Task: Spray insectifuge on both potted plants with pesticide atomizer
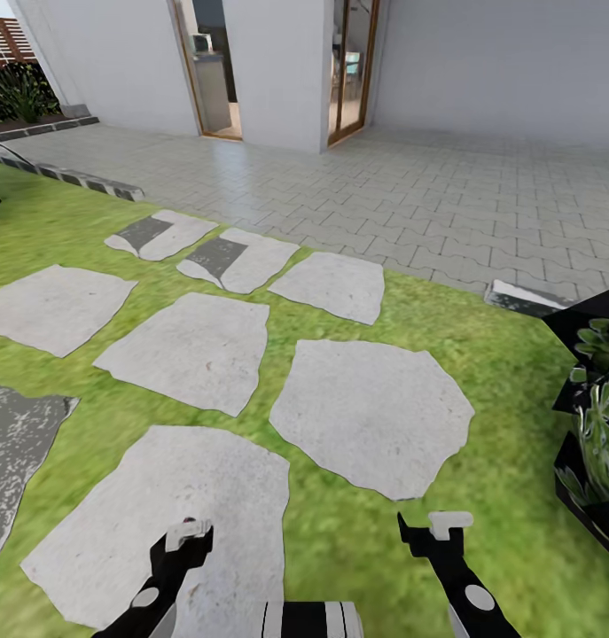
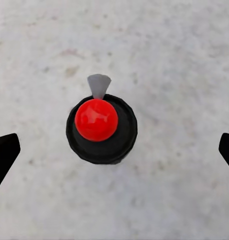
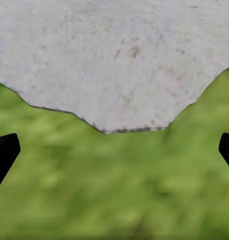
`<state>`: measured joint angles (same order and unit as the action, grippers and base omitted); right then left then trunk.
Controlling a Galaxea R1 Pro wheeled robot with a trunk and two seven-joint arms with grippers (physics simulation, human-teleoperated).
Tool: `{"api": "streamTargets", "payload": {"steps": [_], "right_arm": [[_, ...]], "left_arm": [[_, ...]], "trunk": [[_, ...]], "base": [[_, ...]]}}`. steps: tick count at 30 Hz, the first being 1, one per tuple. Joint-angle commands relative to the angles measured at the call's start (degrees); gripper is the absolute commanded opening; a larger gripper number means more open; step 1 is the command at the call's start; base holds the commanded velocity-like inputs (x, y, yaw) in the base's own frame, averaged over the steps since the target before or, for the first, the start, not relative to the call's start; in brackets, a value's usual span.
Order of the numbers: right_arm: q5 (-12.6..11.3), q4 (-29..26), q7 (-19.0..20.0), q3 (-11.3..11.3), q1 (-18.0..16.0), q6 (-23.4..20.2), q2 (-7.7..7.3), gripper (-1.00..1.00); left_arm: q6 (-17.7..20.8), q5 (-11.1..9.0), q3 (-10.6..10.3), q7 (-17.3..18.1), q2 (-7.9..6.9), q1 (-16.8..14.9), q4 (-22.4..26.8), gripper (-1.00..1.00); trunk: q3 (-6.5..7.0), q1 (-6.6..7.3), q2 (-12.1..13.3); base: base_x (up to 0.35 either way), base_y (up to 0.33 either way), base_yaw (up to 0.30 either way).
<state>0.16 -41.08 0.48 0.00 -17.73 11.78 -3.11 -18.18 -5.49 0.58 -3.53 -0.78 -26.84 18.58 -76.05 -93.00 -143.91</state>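
Observation:
The pesticide atomizer is in view below my left gripper. In the head view, a green-leaved plant (image 1: 601, 425) in a dark planter sits at the right edge, cut off by the frame; I cannot tell if it is one of the potted plants. My left gripper (image 2: 114, 150) hangs open over a pale stepping stone (image 1: 162, 523), its dark fingertips (image 2: 5, 150) far apart. Below it stands the black round atomizer with a red ball-shaped top, seen from above. My right gripper (image 3: 114, 150) is open above the grass at a stone's edge. Both arms show low in the head view, the left gripper (image 1: 187, 533) and the right gripper (image 1: 439, 525).
Several flat grey stepping stones (image 1: 370, 416) lie across the lawn (image 1: 508, 354). Beyond is a grey paved terrace (image 1: 410, 186) and the white house wall with two open doorways (image 1: 211, 71). A brown slatted fence (image 1: 7, 40) and shrubs stand far left.

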Motion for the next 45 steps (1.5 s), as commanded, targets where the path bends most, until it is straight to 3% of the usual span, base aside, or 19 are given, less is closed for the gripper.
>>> {"api": "streamTargets", "payload": {"steps": [1,6,19,29,38,45], "right_arm": [[0.0,0.0,0.1,0.0,0.0,0.2,0.01,1.00],[0.0,0.0,0.1,-0.1,0.0,0.2,0.01,1.00],[0.0,0.0,0.1,0.0,0.0,0.2,-0.01,1.00],[0.0,0.0,0.1,0.0,0.0,0.2,0.00,1.00],[0.0,0.1,0.1,0.0,0.0,0.2,0.01,1.00],[0.0,0.2,0.1,0.0,0.0,0.2,-0.02,1.00]], "left_arm": [[-0.2,-0.6,-0.1,0.0,-0.01,0.0,0.0,1.00],[-0.2,-0.6,-0.1,0.0,0.04,0.0,0.0,1.00],[-0.3,-0.6,-0.1,0.0,0.07,0.1,0.0,1.00],[-0.8,-0.5,-0.2,0.0,0.07,0.1,0.0,1.00],[-1.7,-0.5,-0.2,0.0,0.15,0.1,0.0,1.00],[-3.1,-0.4,-0.2,0.0,0.16,0.2,0.0,1.00]], "trunk": [[-0.05,0.01,0.0],[-0.26,0.01,0.0],[-3.24,-0.32,-0.2],[-3.24,-0.32,-0.2],[-5.23,-0.56,-0.3],[-5.23,-0.56,-0.3]], "base": [[0.000,0.000,0.046],[0.000,0.000,0.127],[0.000,0.000,0.021],[0.000,0.000,0.000],[0.000,0.000,0.000],[0.000,0.000,0.000]]}}
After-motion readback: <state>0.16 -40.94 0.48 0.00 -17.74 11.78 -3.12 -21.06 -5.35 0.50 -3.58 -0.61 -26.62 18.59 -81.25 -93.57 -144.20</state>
